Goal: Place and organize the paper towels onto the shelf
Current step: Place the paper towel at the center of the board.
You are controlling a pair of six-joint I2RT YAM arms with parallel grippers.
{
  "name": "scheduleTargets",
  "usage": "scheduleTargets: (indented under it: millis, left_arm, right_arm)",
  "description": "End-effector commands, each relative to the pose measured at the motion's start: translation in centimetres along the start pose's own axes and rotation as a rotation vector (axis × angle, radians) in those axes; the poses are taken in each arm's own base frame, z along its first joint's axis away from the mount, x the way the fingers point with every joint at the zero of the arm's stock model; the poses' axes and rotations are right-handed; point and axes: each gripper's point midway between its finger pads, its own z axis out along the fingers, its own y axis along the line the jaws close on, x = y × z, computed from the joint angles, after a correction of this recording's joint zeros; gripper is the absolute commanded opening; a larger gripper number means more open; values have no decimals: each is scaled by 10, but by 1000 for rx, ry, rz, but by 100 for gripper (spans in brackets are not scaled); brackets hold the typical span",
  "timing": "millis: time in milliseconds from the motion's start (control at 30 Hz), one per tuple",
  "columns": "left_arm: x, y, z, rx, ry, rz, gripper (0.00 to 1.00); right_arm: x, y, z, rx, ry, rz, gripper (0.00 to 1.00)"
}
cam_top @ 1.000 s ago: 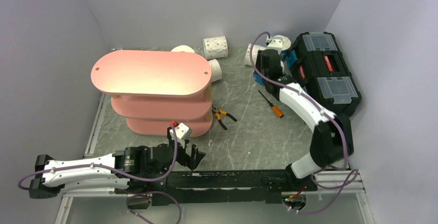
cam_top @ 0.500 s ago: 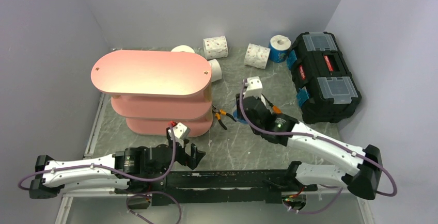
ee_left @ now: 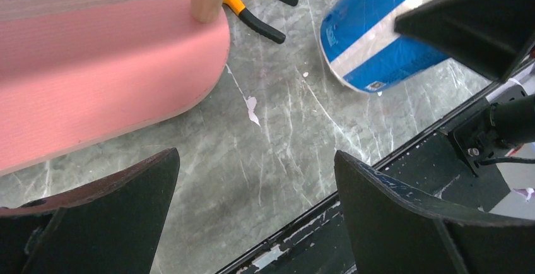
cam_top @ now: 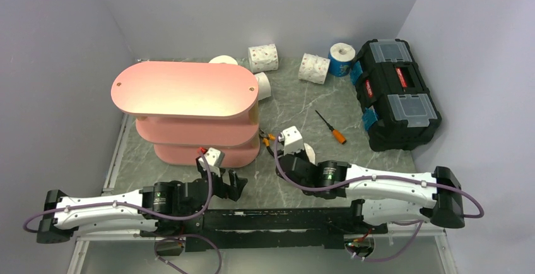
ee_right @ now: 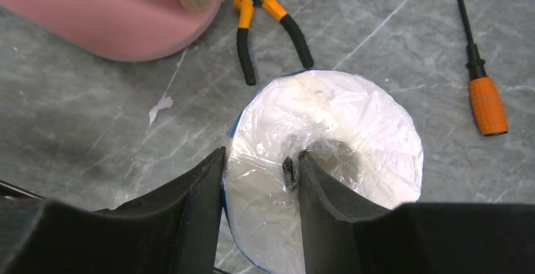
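My right gripper (cam_top: 295, 152) (ee_right: 260, 160) is shut on a blue-wrapped paper towel roll (ee_right: 353, 122) (ee_left: 378, 34). One finger is in the core and the other is against the outer wall. It holds the roll low over the table, just right of the near end of the pink shelf (cam_top: 183, 91) (ee_left: 94, 84) (ee_right: 113, 9). My left gripper (cam_top: 228, 184) (ee_left: 252, 160) stands open and empty in front of the bottom board. At the back lie two speckled rolls (cam_top: 263, 57) (cam_top: 314, 68), a blue roll (cam_top: 341, 59), and white rolls (cam_top: 222, 60) (cam_top: 264, 86) behind the shelf.
A black toolbox (cam_top: 397, 91) fills the right side. Orange-handled pliers (cam_top: 272, 141) (ee_right: 271, 28) lie by the shelf's near corner, and a screwdriver (cam_top: 332, 127) (ee_right: 482, 91) lies mid-table. The black base rail (ee_left: 378, 179) runs along the near edge.
The right arm swung from the back right by the toolbox to the near middle of the table, carrying the blue roll. The left gripper shifted slightly toward the shelf.
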Motion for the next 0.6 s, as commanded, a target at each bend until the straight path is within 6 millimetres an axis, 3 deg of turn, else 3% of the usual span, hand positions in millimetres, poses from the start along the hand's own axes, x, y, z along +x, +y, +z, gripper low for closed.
scheduleTargets:
  millis: [0,333,567]
  left_arm:
    - [-13,-7,3,-13,-43,-35,100]
    - [-9,-6,5,-38,-11,-9,99]
    - [-7,-5,5,-37,-12,-29,99]
  right_arm:
    - [4,15,6,-31,2,36,29]
    - [27,26,19,-43,55,39,33]
    - [36,27,22,-39,70,57,41]
